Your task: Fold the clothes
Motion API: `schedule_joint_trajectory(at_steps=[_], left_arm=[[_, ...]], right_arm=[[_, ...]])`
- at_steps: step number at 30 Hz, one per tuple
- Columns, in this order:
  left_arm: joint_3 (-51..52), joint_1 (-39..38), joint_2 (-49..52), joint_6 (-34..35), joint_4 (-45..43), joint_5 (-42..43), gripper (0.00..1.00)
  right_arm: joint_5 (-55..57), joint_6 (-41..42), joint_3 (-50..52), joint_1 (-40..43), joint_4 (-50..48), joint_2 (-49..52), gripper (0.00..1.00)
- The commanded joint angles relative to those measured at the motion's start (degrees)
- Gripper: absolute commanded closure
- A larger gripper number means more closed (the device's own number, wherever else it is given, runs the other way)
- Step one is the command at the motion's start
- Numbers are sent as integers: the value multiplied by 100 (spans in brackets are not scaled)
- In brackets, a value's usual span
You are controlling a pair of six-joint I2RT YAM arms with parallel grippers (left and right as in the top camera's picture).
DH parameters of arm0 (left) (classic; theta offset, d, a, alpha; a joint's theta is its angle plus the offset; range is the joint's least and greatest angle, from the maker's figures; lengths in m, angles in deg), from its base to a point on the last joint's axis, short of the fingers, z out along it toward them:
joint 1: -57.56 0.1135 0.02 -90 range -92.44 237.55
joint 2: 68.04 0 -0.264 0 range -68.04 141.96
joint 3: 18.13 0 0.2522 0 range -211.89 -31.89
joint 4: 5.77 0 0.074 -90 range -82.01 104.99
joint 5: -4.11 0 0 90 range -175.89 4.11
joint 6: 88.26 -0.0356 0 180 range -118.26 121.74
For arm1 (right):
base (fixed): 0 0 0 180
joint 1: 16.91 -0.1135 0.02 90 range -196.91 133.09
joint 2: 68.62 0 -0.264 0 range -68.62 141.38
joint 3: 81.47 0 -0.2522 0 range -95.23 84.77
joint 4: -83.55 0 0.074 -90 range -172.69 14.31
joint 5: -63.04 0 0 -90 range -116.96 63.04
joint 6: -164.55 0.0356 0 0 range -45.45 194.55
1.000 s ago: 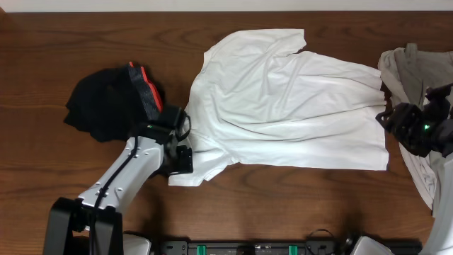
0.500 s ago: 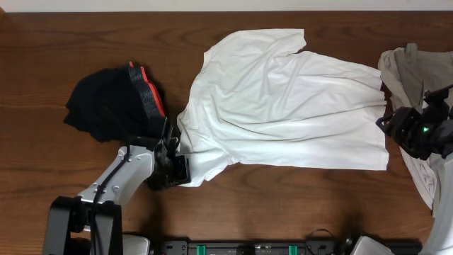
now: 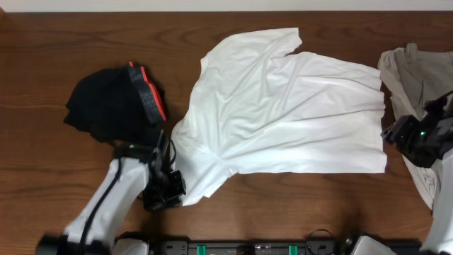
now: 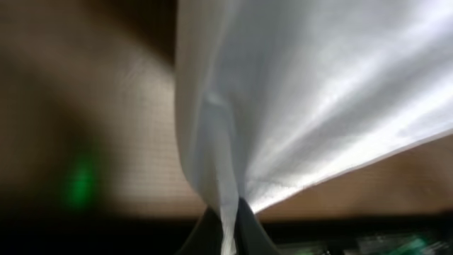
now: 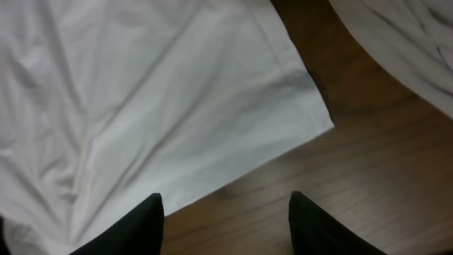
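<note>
A white T-shirt [image 3: 283, 113] lies spread across the middle of the table. My left gripper [image 3: 172, 191] is at its near-left sleeve, shut on a pinch of the white cloth [image 4: 233, 142], which rises in a taut fold from between the dark fingers [image 4: 251, 230]. My right gripper [image 3: 396, 133] hovers just off the shirt's right hem, near its front corner [image 5: 318, 124]. Its two black fingertips [image 5: 150, 212] stand apart over bare wood, with nothing between them.
A black garment with a red band [image 3: 113, 103] lies bunched at the left, close to my left arm. A grey garment [image 3: 414, 71] is heaped at the right edge, partly under my right arm, and also shows in the right wrist view [image 5: 403, 49].
My left gripper has shut on the sleeve and drawn back toward the table's front, dragging the shirt's left side with it. My right gripper has drifted slightly toward the front.
</note>
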Motion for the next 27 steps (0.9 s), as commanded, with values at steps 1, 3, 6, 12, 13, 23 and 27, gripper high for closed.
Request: schedule_joint_trajectory(at_steps=[1, 3, 6, 12, 13, 23, 27], left_arm=[[-122, 26, -717, 575, 380, 352, 94], [-122, 26, -1102, 691, 474, 348, 94], [-122, 26, -1495, 944, 496, 337, 94], [-120, 26, -1707, 994, 654, 326, 94], [-120, 24, -1698, 979, 623, 326, 94], [-122, 24, -1698, 977, 275, 326, 94], [-122, 24, -1698, 977, 243, 326, 94]], right_arm=[[463, 229, 310, -31, 17, 245, 41], [474, 260, 505, -31, 22, 372, 40], [529, 308, 833, -28, -17, 496, 34], [1058, 752, 1510, 144, -496, 688, 21], [1056, 831, 1613, 214, -612, 730, 22], [824, 1329, 2538, 737, -2146, 911, 42], [599, 1504, 2898, 734, -2793, 914, 45]])
